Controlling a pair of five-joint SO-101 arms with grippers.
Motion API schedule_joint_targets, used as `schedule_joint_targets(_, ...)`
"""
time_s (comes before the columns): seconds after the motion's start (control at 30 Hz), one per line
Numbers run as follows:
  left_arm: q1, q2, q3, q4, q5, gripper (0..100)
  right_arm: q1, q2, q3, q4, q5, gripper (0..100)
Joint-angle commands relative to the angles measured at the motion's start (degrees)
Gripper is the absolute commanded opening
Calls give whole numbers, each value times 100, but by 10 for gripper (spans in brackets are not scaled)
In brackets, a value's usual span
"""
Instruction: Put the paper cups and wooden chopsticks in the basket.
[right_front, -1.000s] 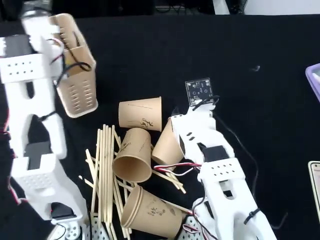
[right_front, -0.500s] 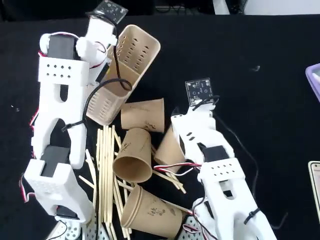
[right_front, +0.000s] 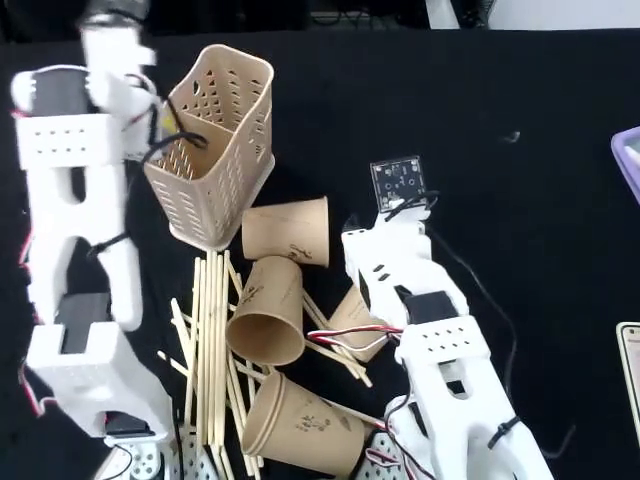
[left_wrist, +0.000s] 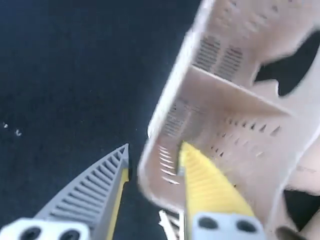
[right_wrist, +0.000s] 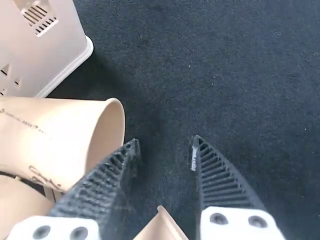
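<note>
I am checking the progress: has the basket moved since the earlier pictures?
Yes. In the high view the basket, just released by the left gripper, has shifted right, closer to the lying paper cup.

A black cloth covers the table edge to edge. At 3 o'clock a purple tray pokes in; at 4 o'clock, a pale card. A white strip shows at 1 o'clock.

The slotted basket is beige, the cups tan (dark scribbled marks), the chopsticks pale, the cloth black.
</note>
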Motion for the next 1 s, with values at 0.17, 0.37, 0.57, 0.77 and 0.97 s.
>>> schedule_joint_targets(0.17, 145, -1116, 646, 9, 1336, 216, -53, -22, -22, -123, -18, 175)
schedule_joint_targets(0.37, -84, -1459, 1253, 0, 2286, 216, -53, -22, -22, -114, -18, 174)
schedule_joint_targets(0.57, 13, -1178, 1780, -9, 3024, 216, -53, -22, -22, -114, -18, 174)
schedule_joint_targets(0.77, 321, -949, 1798, -18, 3015, 185, -53, -22, -22, -114, -18, 174)
schedule_joint_targets(0.97, 505, -897, 1903, -686, 1670, 37, -53, -22, -22, -114, -18, 174)
